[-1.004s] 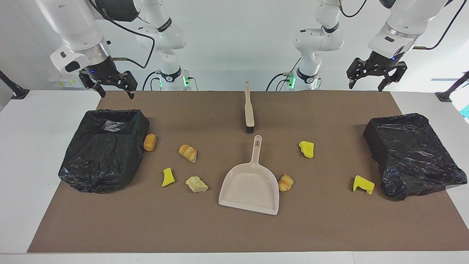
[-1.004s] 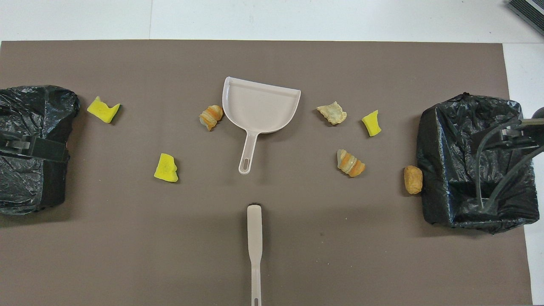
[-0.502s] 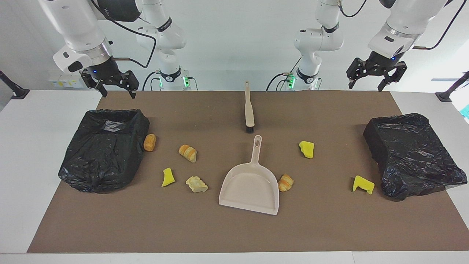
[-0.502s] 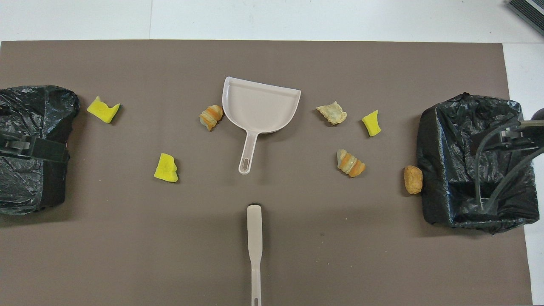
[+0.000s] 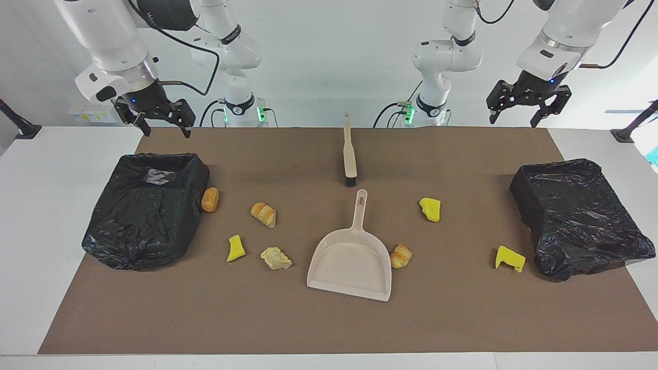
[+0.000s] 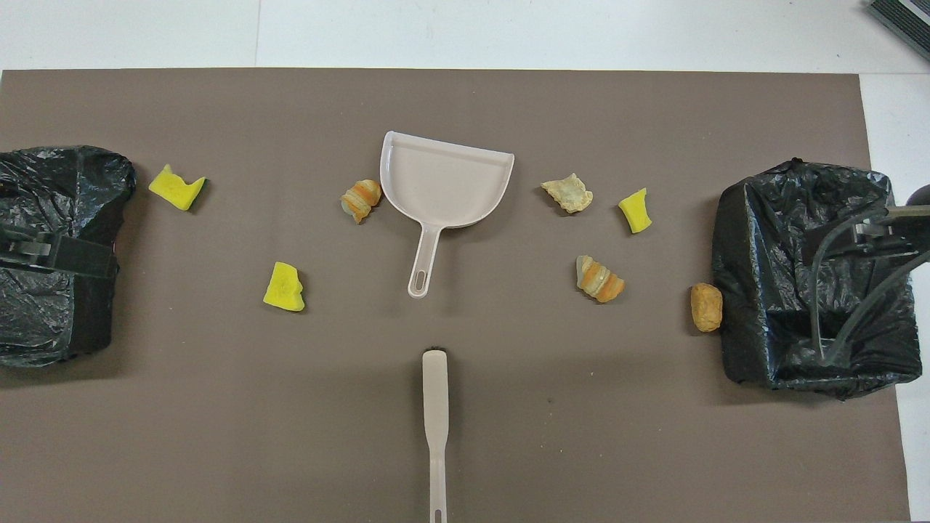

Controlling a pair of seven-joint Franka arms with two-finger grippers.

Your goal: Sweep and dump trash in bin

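Seven small scraps of trash lie scattered on the brown mat point(image 5: 329, 329) that covers the white table point(image 5: 46, 216): a golden-brown bread lump point(image 5: 209, 199) touches the side of the black-bagged bin at the right arm's end point(image 5: 146, 208), a striped pastry roll point(image 5: 263, 214) lies near it toward the middle, and a bright yellow foam chunk point(image 5: 235, 248) and a pale crumpled pastry piece point(image 5: 276, 258) sit farther from the robots. A second striped pastry lump point(image 5: 401, 256) rests against the edge of the beige plastic dustpan point(image 5: 351, 262) at the mat's centre. A yellow foam block point(image 5: 431, 209) lies toward the left arm's end, and another yellow foam scrap point(image 5: 509, 258) sits just beside the second black-bagged bin point(image 5: 578, 216) there. The beige brush with black bristles point(image 5: 349, 151) lies nearer to the robots than the dustpan, its bristles toward the dustpan's handle, not touching it. The right end effector point(image 5: 163, 123) hangs above the mat's edge near its bin, fingers spread and empty. The left end effector point(image 5: 518, 110) hangs above its bin, also spread and empty.
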